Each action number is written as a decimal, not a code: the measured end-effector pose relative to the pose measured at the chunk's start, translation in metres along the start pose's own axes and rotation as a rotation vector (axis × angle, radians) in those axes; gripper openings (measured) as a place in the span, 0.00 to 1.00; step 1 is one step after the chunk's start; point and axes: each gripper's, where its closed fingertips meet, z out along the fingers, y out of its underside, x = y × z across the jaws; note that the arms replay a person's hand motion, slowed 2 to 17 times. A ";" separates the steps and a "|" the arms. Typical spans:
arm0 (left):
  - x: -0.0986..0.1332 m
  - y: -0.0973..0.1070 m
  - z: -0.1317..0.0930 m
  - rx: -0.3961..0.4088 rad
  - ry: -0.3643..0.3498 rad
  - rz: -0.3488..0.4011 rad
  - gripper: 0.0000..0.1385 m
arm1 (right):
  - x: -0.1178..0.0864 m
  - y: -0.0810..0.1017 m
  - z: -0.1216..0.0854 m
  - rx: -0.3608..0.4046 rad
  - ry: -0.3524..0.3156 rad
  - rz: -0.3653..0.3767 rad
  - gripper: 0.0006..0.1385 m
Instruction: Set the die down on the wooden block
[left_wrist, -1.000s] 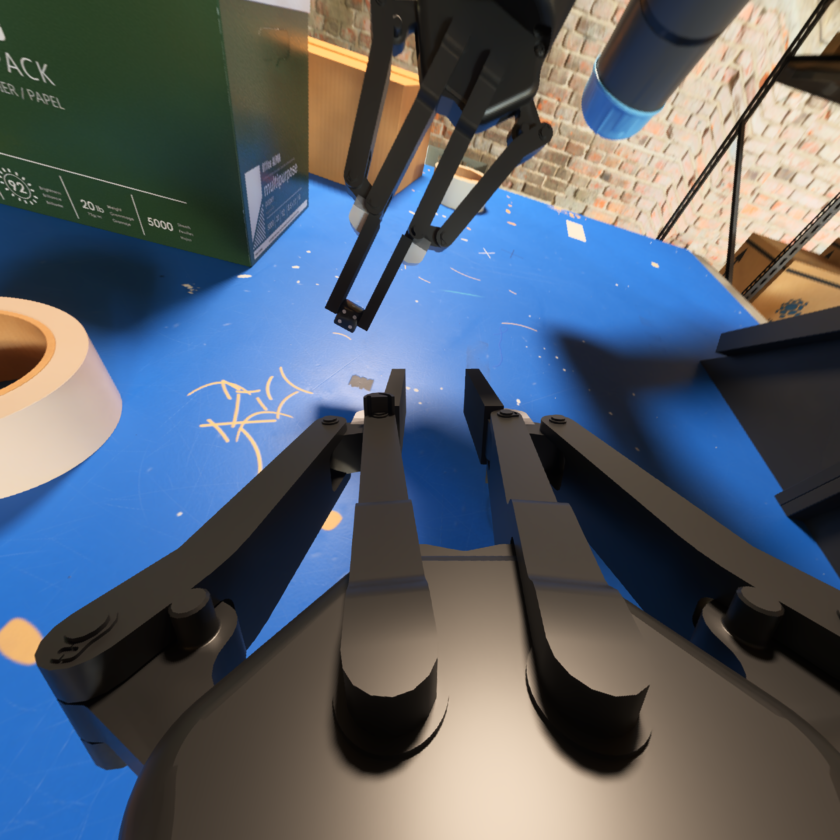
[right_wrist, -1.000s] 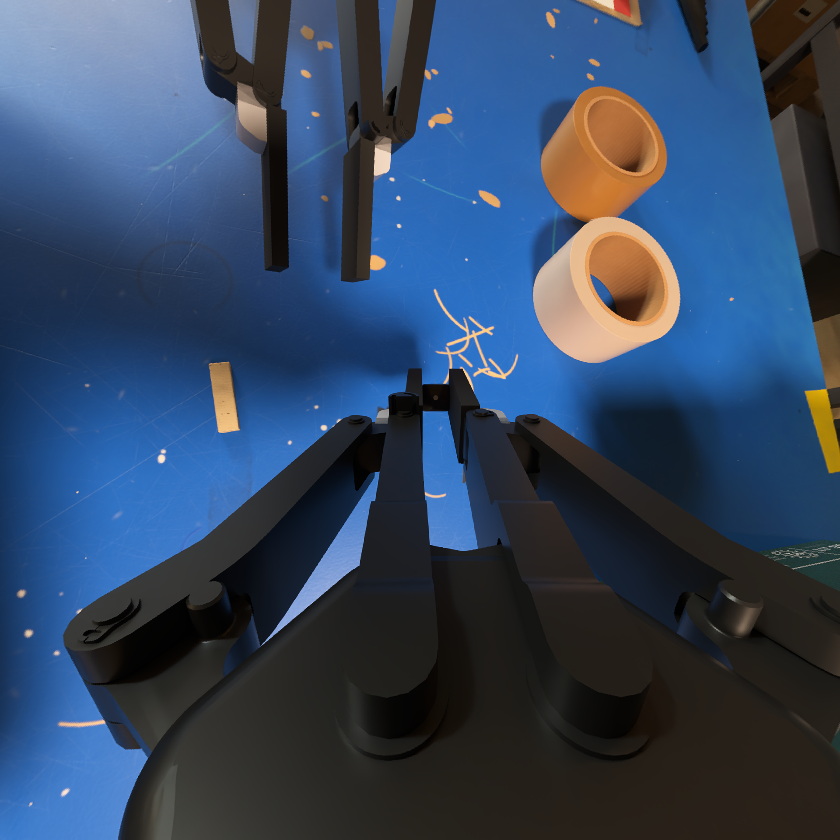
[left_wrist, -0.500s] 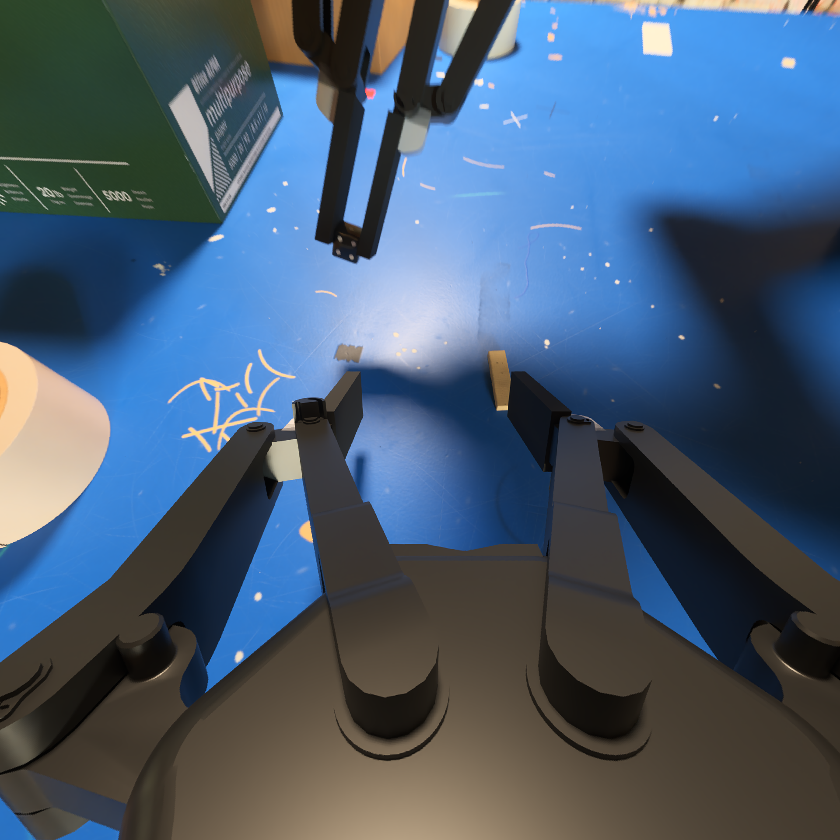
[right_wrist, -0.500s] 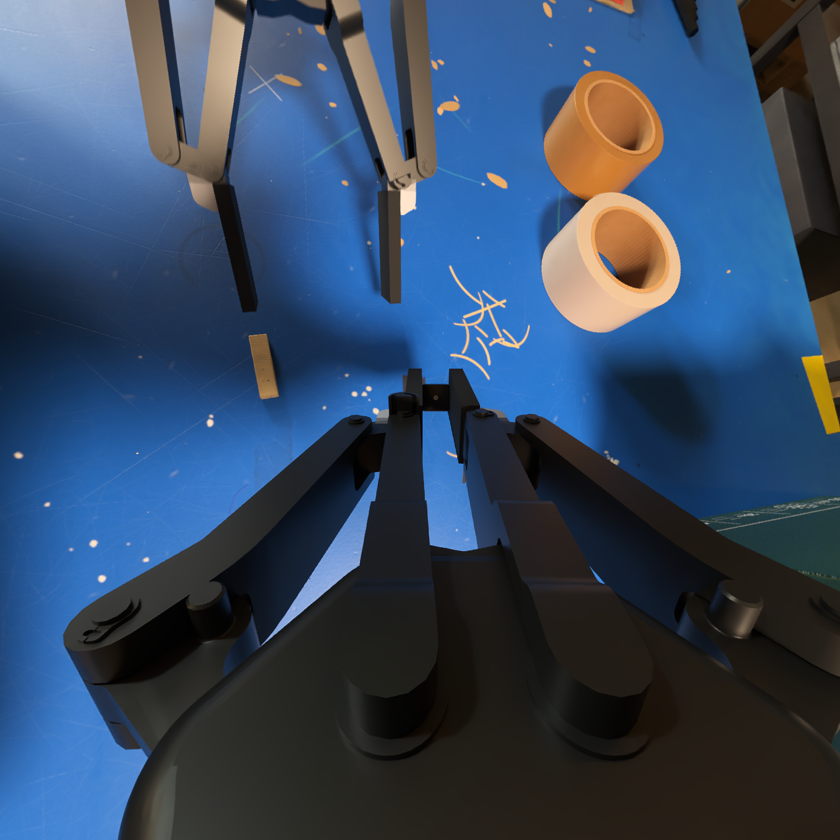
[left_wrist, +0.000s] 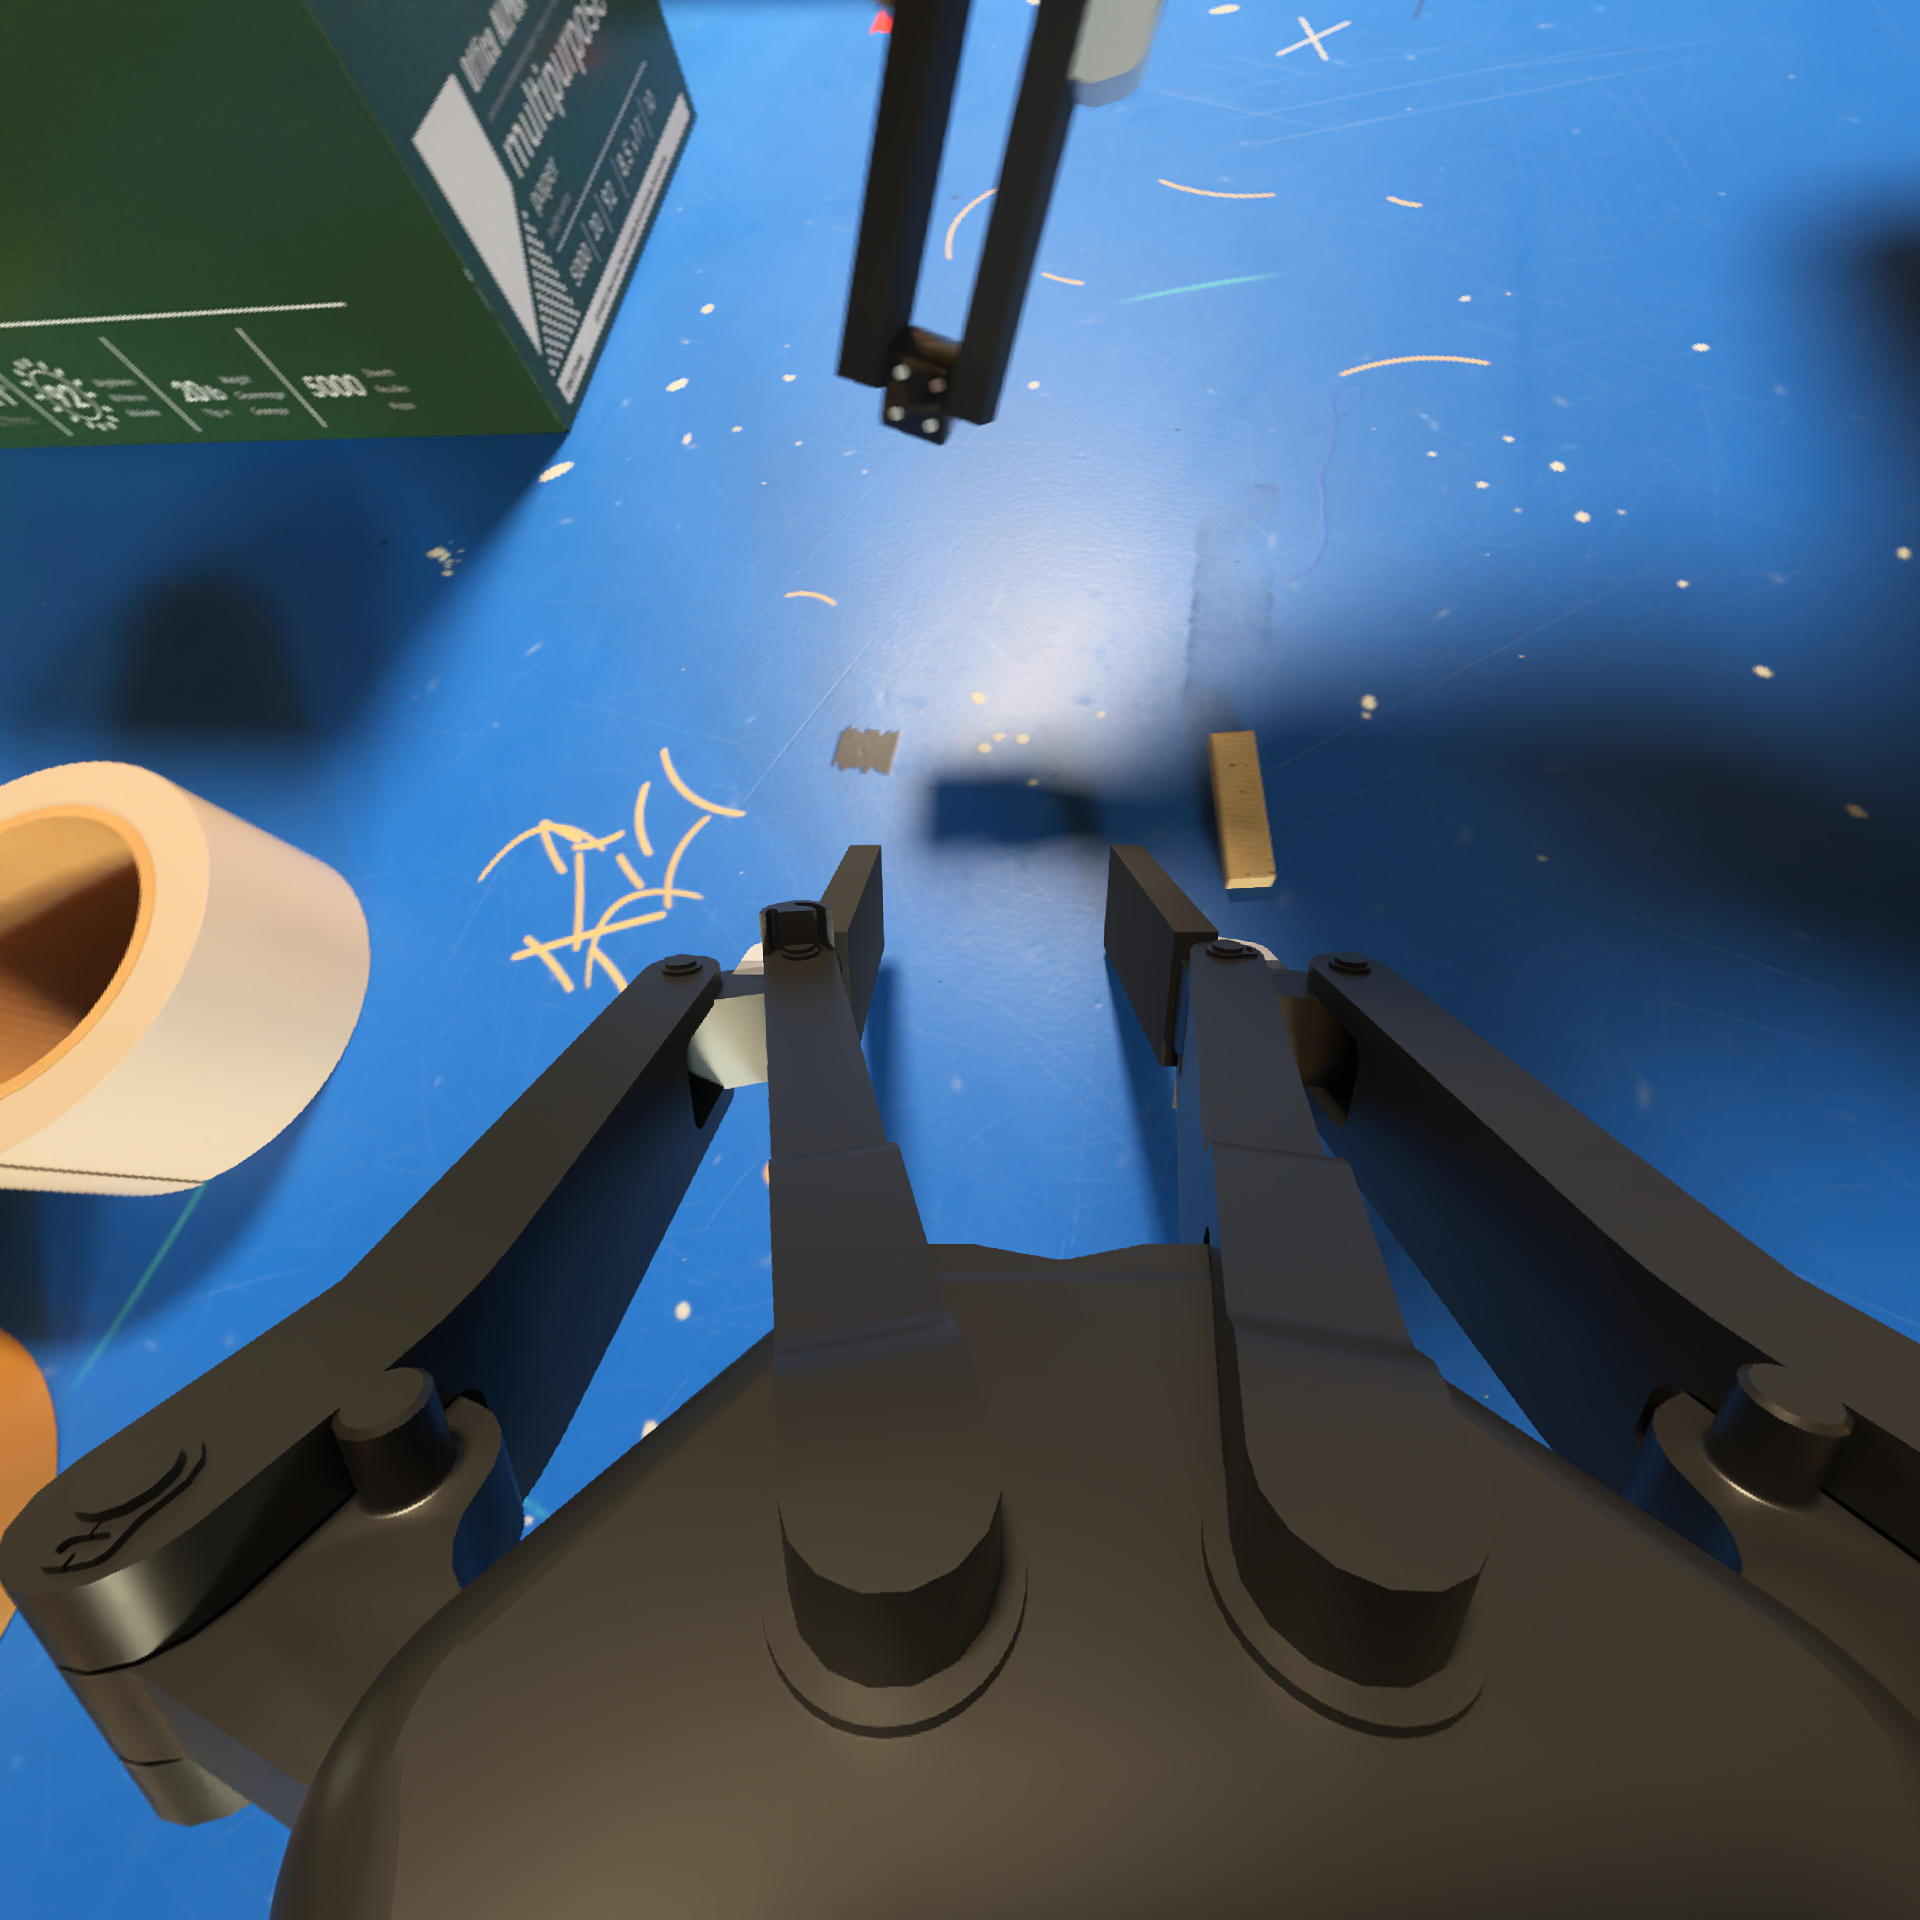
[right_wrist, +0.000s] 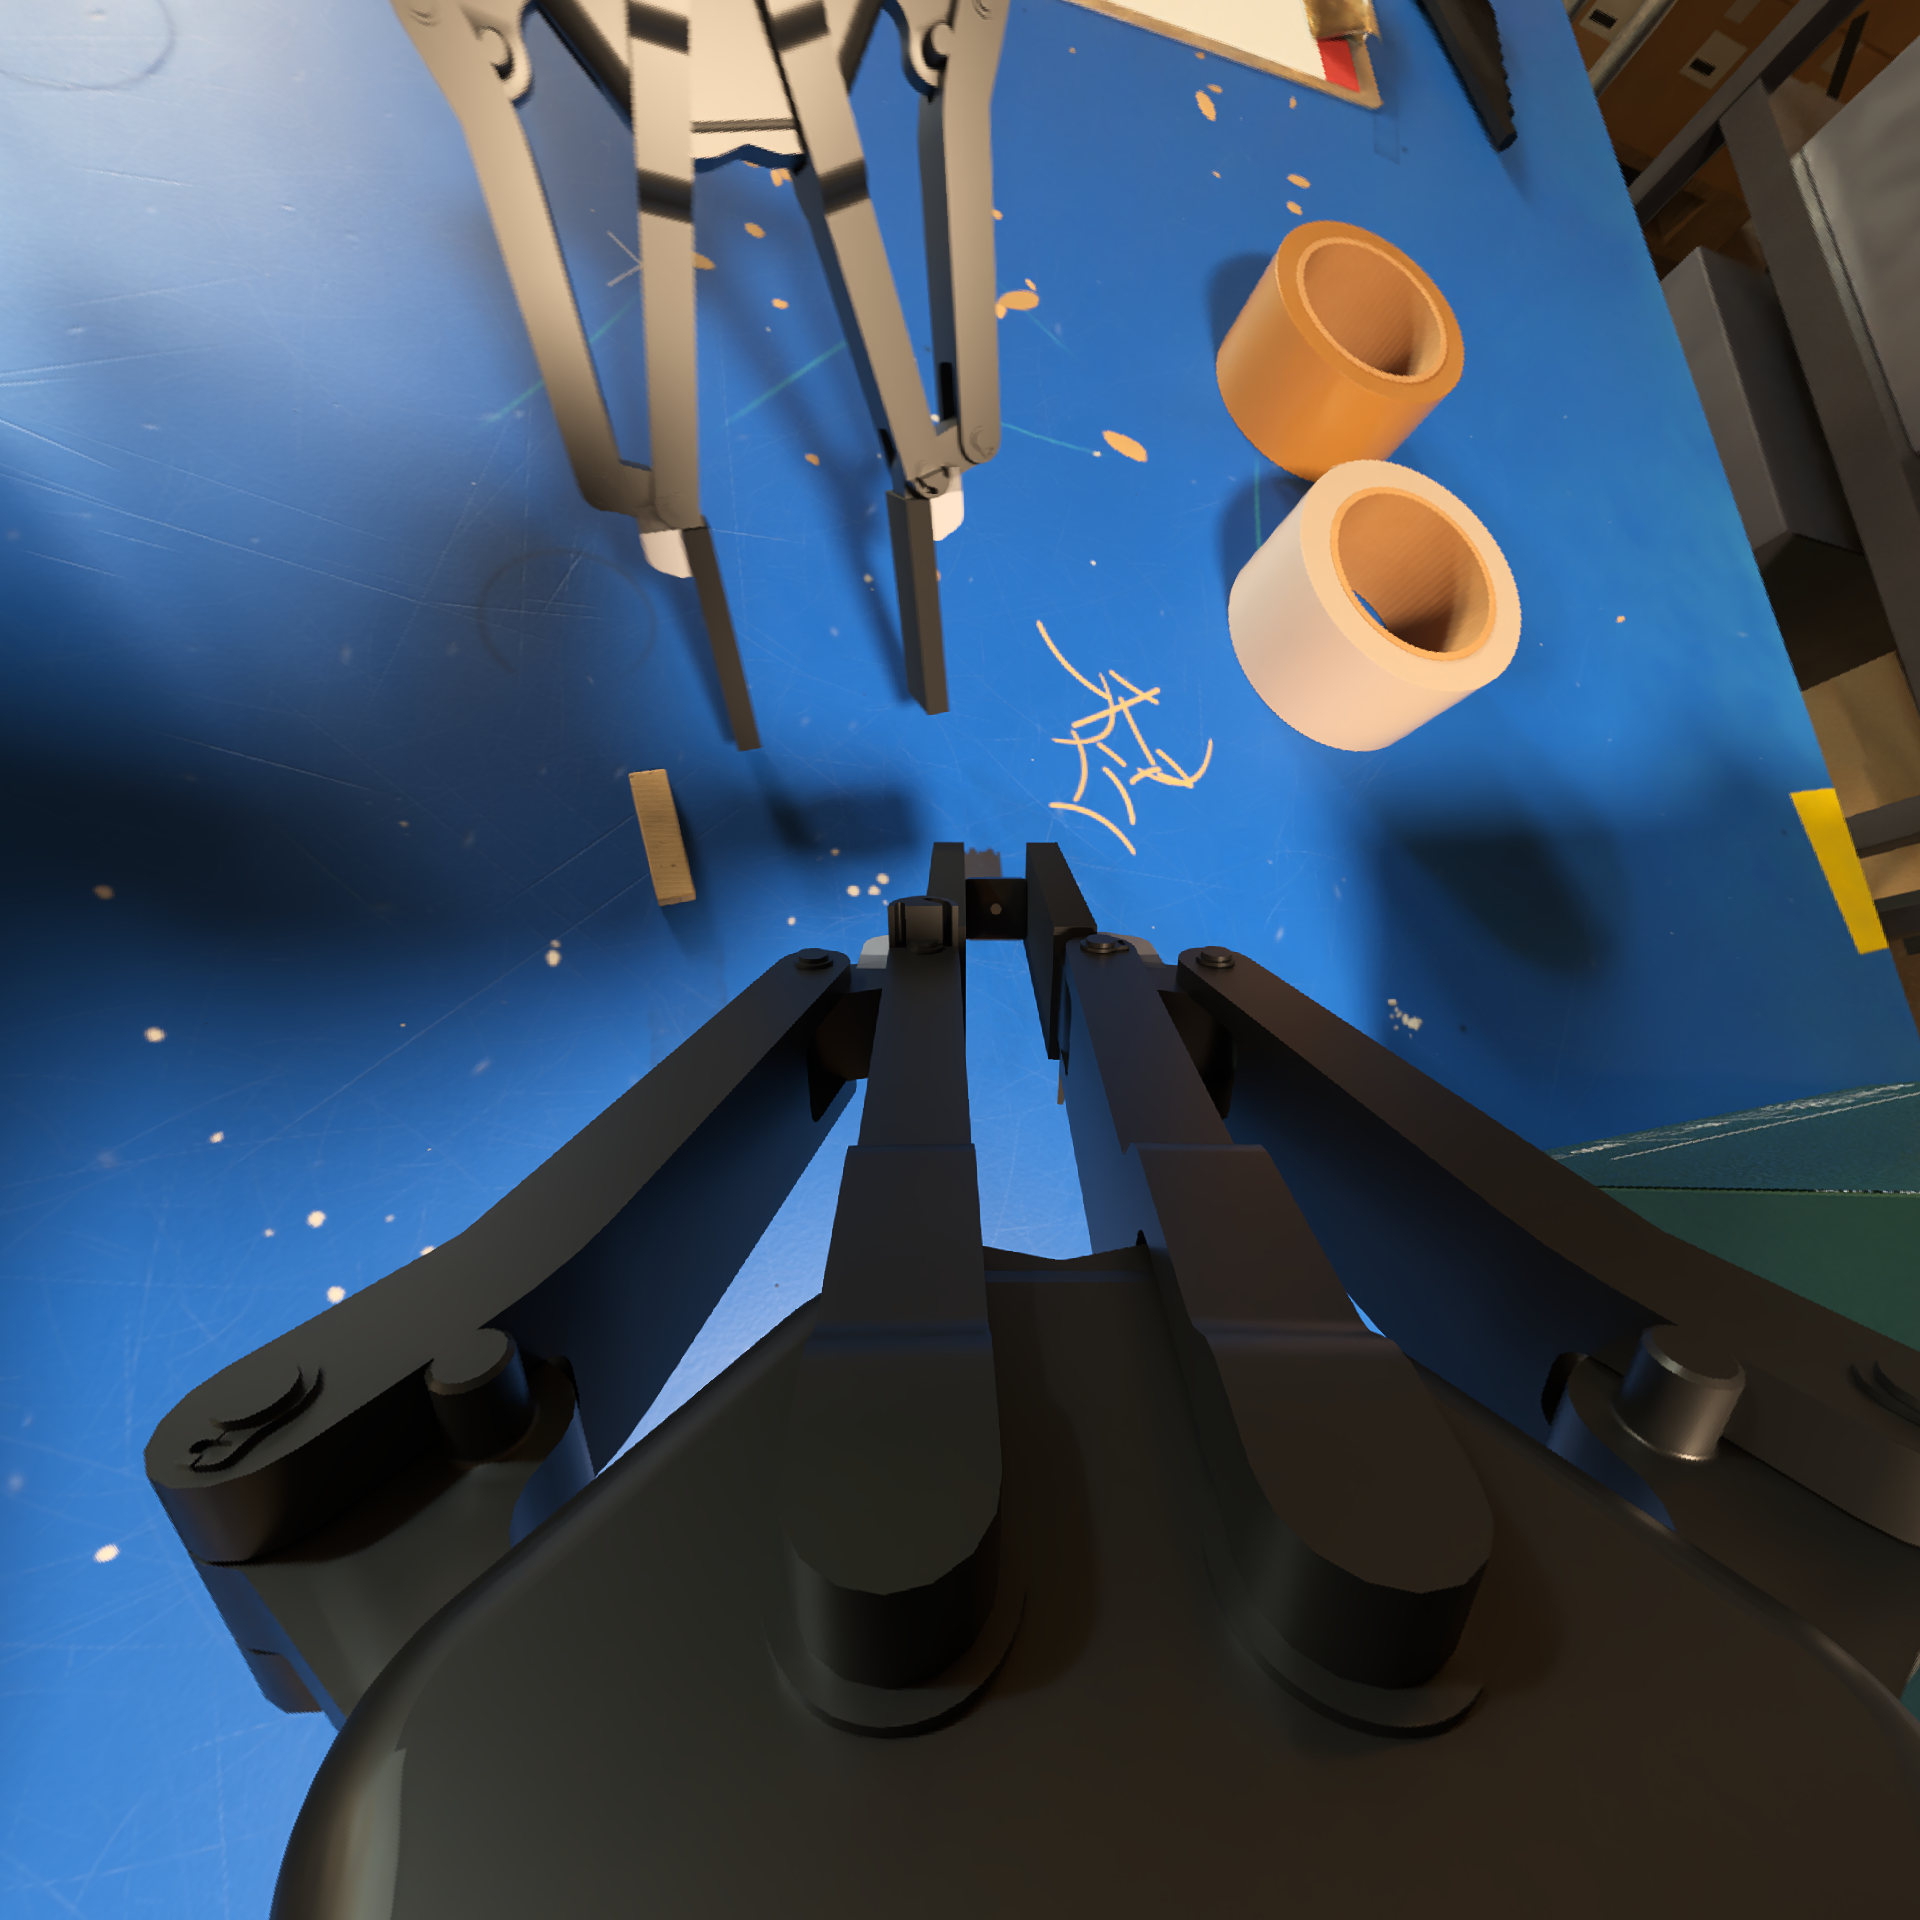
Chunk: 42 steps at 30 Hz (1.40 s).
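My right gripper (right_wrist: 995, 883) is shut on a small black die (right_wrist: 994, 908) with pale pips and holds it above the blue table. It also shows in the left wrist view (left_wrist: 920, 400), with the die (left_wrist: 916, 400) at its fingertips. The wooden block (right_wrist: 662, 836), a small flat pale strip, lies on the table to the left of the die. In the left wrist view the block (left_wrist: 1242, 809) lies just past my right fingertip. My left gripper (left_wrist: 992, 899) is open and empty, low over the table; in the right wrist view it (right_wrist: 831, 717) hangs just beyond the block.
A white tape roll (right_wrist: 1371, 608) and an orange tape roll (right_wrist: 1340, 348) lie to the right. The white roll (left_wrist: 156, 977) is at the left in the left wrist view. A green box (left_wrist: 281, 208) stands at the far left. Dark shelving (right_wrist: 1787, 312) borders the table (right_wrist: 260, 1039).
My left gripper has opened from nearly shut and tilted down towards the table, bringing the block beside its fingertip. My right gripper holds the die as before and has shifted a little.
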 end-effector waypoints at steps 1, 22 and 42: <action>-0.003 0.001 0.000 0.002 -0.005 -0.009 0.41 | -0.002 0.000 -0.001 0.002 -0.003 -0.001 0.11; -0.044 0.005 0.004 0.058 -0.045 -0.026 0.42 | -0.069 0.000 0.018 -0.082 -0.196 -0.061 0.11; -0.050 -0.012 -0.024 0.200 -0.051 -0.043 0.47 | -0.102 -0.010 0.051 -0.222 -0.267 -0.173 0.11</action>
